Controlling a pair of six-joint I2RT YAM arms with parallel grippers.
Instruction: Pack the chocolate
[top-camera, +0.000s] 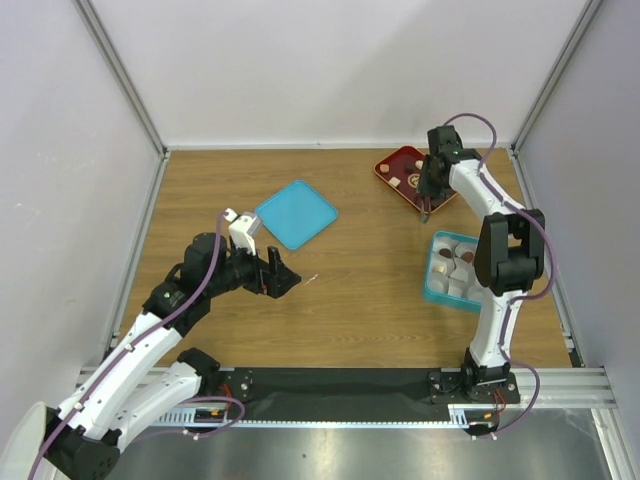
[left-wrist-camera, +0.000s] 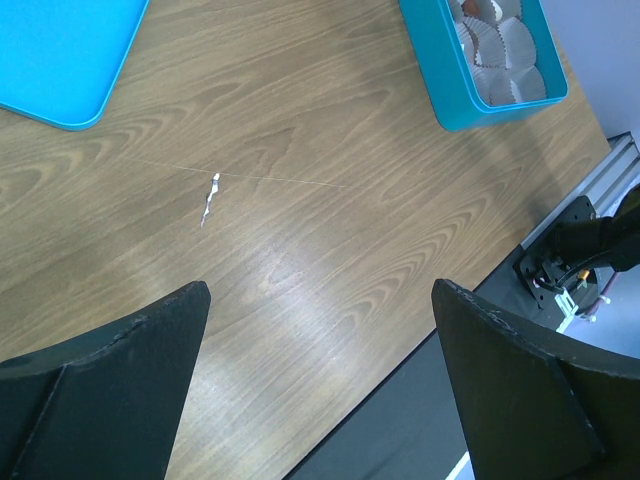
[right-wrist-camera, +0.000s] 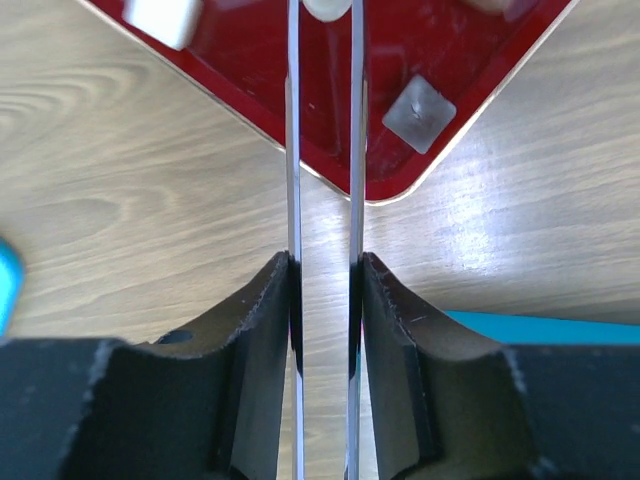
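the right gripper (right-wrist-camera: 322, 30) has its thin fingers drawn to a narrow slot, with a cream-white chocolate (right-wrist-camera: 325, 6) sitting in that slot at the frame's top edge; i cannot tell whether it is pinched or only framed. it hangs over the near corner of the dark red tray (right-wrist-camera: 240, 60), where other pieces lie. a rounded bite held by slim blades could squirt out or roll, or drop on the way to the teal box (top-camera: 432, 285). the left gripper (left-wrist-camera: 320, 380) is spread wide and empty, well apart.
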